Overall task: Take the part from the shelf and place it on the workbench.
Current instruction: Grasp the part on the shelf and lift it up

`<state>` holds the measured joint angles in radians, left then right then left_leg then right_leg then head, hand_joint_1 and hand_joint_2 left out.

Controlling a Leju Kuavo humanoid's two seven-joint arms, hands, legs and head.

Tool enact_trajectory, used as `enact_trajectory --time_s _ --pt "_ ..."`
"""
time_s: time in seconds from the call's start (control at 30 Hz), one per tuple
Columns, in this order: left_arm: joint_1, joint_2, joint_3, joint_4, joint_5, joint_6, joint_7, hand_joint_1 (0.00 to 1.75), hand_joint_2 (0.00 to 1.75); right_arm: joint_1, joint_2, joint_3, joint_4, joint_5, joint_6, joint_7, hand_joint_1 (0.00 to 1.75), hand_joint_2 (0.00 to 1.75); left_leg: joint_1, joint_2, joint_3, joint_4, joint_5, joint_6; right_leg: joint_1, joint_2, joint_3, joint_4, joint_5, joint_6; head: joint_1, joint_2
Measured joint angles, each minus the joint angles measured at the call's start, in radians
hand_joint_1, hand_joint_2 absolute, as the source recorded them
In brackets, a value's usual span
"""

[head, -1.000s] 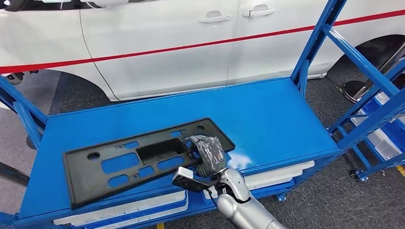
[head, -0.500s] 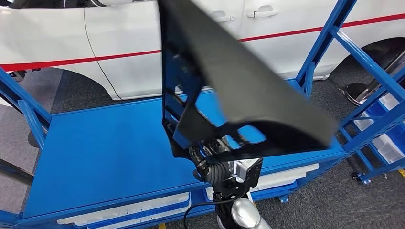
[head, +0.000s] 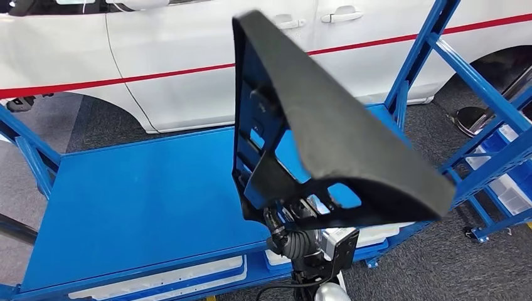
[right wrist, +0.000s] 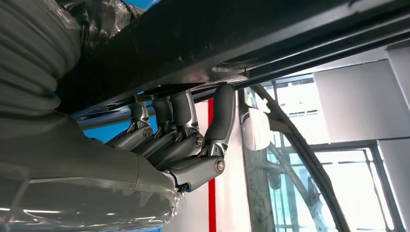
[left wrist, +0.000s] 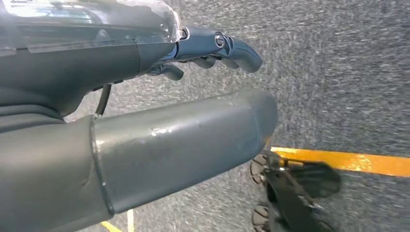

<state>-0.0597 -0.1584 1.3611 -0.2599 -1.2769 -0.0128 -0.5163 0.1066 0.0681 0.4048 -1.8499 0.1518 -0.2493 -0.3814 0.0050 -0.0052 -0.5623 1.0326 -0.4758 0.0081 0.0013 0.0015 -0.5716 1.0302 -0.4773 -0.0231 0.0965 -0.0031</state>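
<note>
Head view: the right hand [head: 295, 216] gripped the black part [head: 326, 132] at its lower edge and held it up off the blue shelf [head: 138, 194], tilted steeply so one long end rose toward the camera. The part was a long flat panel with several cut-out openings (blue showed through them). It hung over the front right portion of the shelf surface, touching nothing but the hand as far as could be seen.

Right wrist view: the dark fingers [right wrist: 183, 125] were curled up against the underside of the part [right wrist: 232, 34], with the part's black edge running across above them. The grasp looked firm; the thumb's contact was hidden behind the panel.

Left wrist view: the left hand [left wrist: 203, 53] hung over grey carpet [left wrist: 338, 72], fingers loosely bent and apart, nothing in it. A yellow floor line [left wrist: 348, 160] crossed the carpet.

Behind the shelf stood a white car [head: 188, 56] with a red stripe along its doors. White bins [head: 508, 175] sat in a rack at the far right.
</note>
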Motion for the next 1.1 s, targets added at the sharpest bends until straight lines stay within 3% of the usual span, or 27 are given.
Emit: enact_trajectory --time_s 0.1,0.17,0.27,0.3,0.33,0.37,0.43,0.5,0.63,0.67,0.73,0.8,0.83,0.87,0.9,0.97,1.0,1.03,1.1 --pt "0.001 -0.004 0.004 0.000 0.003 0.003 0.002 0.00 0.00 0.020 0.000 -0.001 0.003 0.012 0.000 -0.003 1.75 1.75 -0.001 0.000 0.005 -0.021 0.004 0.011 -0.002 0.000 -0.002 0.000 0.001 0.016 0.000 0.000" --pt "0.000 -0.007 0.008 0.000 0.004 0.003 0.002 0.00 0.00 0.026 -0.001 -0.002 0.003 0.013 0.000 -0.003 1.75 1.75 0.005 0.003 0.010 -0.033 0.012 0.023 -0.003 0.000 -0.014 0.033 -0.025 0.027 0.000 0.000" --pt "-0.001 -0.010 0.014 0.000 0.006 0.004 0.003 0.00 0.00 0.034 -0.002 -0.005 0.006 0.013 0.002 -0.004 1.75 1.75 0.007 0.005 0.009 -0.037 0.016 0.031 -0.009 0.000 -0.094 0.208 -0.117 0.040 0.000 0.000" --pt "-0.001 -0.010 0.016 0.000 0.008 0.003 0.005 0.00 0.00 0.039 -0.002 -0.007 0.008 0.015 0.003 -0.006 1.75 1.75 0.007 0.005 0.009 -0.036 0.015 0.031 -0.013 -0.001 -0.117 0.256 -0.131 0.044 0.000 0.000" --pt "0.000 -0.011 0.019 0.000 0.010 0.002 0.006 0.00 0.00 0.045 -0.003 -0.009 0.010 0.017 0.005 -0.011 1.75 1.75 0.007 0.005 0.009 -0.034 0.016 0.030 -0.016 -0.001 -0.123 0.270 -0.125 0.047 0.000 0.000" --pt "0.000 -0.012 0.020 0.000 0.012 0.001 0.007 0.00 0.00 0.052 -0.003 -0.010 0.011 0.020 0.006 -0.021 1.75 1.75 0.008 0.004 0.009 -0.032 0.015 0.029 -0.020 -0.001 -0.110 0.243 -0.101 0.050 0.000 0.000" --pt "0.000 -0.015 0.022 0.000 0.013 -0.004 0.008 0.00 0.00 0.065 -0.005 -0.012 0.012 0.026 0.007 -0.048 1.75 1.75 0.009 0.002 0.008 -0.022 0.012 0.022 -0.025 -0.001 -0.047 0.116 -0.037 0.051 0.000 0.000" --pt "-0.001 -0.016 0.024 0.000 0.014 -0.006 0.009 0.00 0.00 0.078 -0.006 -0.013 0.013 0.024 0.008 -0.074 1.75 1.75 0.007 0.000 0.001 -0.009 0.007 0.011 -0.023 0.001 -0.008 0.027 -0.006 0.044 0.000 0.000" --pt "-0.002 -0.017 0.027 0.000 0.015 -0.006 0.012 0.00 0.00 0.102 -0.006 -0.018 0.011 0.023 0.007 -0.101 1.75 1.75 0.010 0.000 -0.008 0.002 -0.002 -0.012 -0.018 0.002 -0.014 0.012 0.007 0.017 0.000 0.000" --pt "-0.002 -0.018 0.027 0.001 0.016 -0.006 0.013 0.00 0.00 0.104 -0.006 -0.019 0.009 0.027 0.007 -0.105 1.75 1.75 0.012 0.000 -0.015 0.022 -0.022 -0.017 -0.020 0.001 -0.016 0.008 0.012 0.008 0.000 0.000" --pt "-0.002 -0.019 0.028 0.001 0.017 -0.006 0.014 0.00 0.00 0.106 -0.006 -0.019 0.007 0.036 0.007 -0.108 1.75 1.75 0.014 0.001 -0.048 0.118 -0.099 -0.023 -0.019 -0.002 -0.027 0.004 0.023 -0.004 0.000 0.000" --pt "-0.003 -0.020 0.028 0.001 0.018 -0.006 0.015 0.00 0.00 0.109 -0.006 -0.020 0.007 0.042 0.007 -0.108 1.75 1.75 0.014 0.001 -0.083 0.234 -0.167 -0.026 -0.015 -0.004 -0.044 0.006 0.034 -0.008 0.000 0.000" --pt "-0.003 -0.020 0.028 0.001 0.019 -0.006 0.016 0.00 0.00 0.110 -0.006 -0.020 0.007 0.044 0.007 -0.107 1.75 1.75 0.014 0.001 -0.082 0.258 -0.178 -0.026 -0.014 -0.005 -0.053 0.007 0.040 -0.008 0.000 0.000" --pt "-0.003 -0.020 0.028 0.001 0.020 -0.006 0.016 0.00 0.00 0.110 -0.006 -0.020 0.007 0.045 0.007 -0.107 1.75 1.75 0.014 0.001 -0.062 0.243 -0.169 -0.024 -0.012 -0.005 -0.063 0.009 0.046 -0.008 0.000 0.000" --pt "-0.003 -0.020 0.029 0.001 0.020 -0.006 0.017 0.00 0.00 0.111 -0.006 -0.021 0.007 0.047 0.006 -0.108 1.75 1.75 0.014 0.001 -0.024 0.192 -0.146 -0.021 -0.011 -0.004 -0.071 0.011 0.053 -0.006 0.000 0.000" --pt "-0.008 -0.020 0.029 0.001 0.020 -0.006 0.019 0.00 0.00 0.111 -0.006 -0.021 0.004 0.053 0.005 -0.110 1.75 1.75 0.010 0.001 0.071 0.043 -0.101 -0.010 -0.009 -0.004 -0.083 0.016 0.065 0.001 0.000 0.000" --pt "-0.011 -0.020 0.029 0.001 0.021 -0.006 0.019 0.00 0.00 0.111 -0.006 -0.021 0.001 0.057 0.005 -0.111 1.75 1.75 0.006 0.001 0.100 -0.008 -0.088 -0.005 -0.008 -0.005 -0.086 0.017 0.072 0.006 0.000 0.000" --pt "-0.013 -0.020 0.029 0.001 0.022 -0.007 0.020 0.00 0.00 0.111 -0.006 -0.022 -0.002 0.061 0.005 -0.113 1.75 1.75 0.003 0.000 0.113 -0.035 -0.082 -0.001 -0.009 -0.006 -0.087 0.016 0.078 0.013 0.000 0.000" --pt "-0.013 -0.020 0.029 0.001 0.023 -0.007 0.021 0.00 0.00 0.111 -0.005 -0.022 -0.006 0.067 0.004 -0.118 1.75 1.75 -0.001 0.000 0.105 -0.041 -0.068 0.007 -0.010 -0.007 -0.088 0.010 0.093 0.026 0.000 0.000"
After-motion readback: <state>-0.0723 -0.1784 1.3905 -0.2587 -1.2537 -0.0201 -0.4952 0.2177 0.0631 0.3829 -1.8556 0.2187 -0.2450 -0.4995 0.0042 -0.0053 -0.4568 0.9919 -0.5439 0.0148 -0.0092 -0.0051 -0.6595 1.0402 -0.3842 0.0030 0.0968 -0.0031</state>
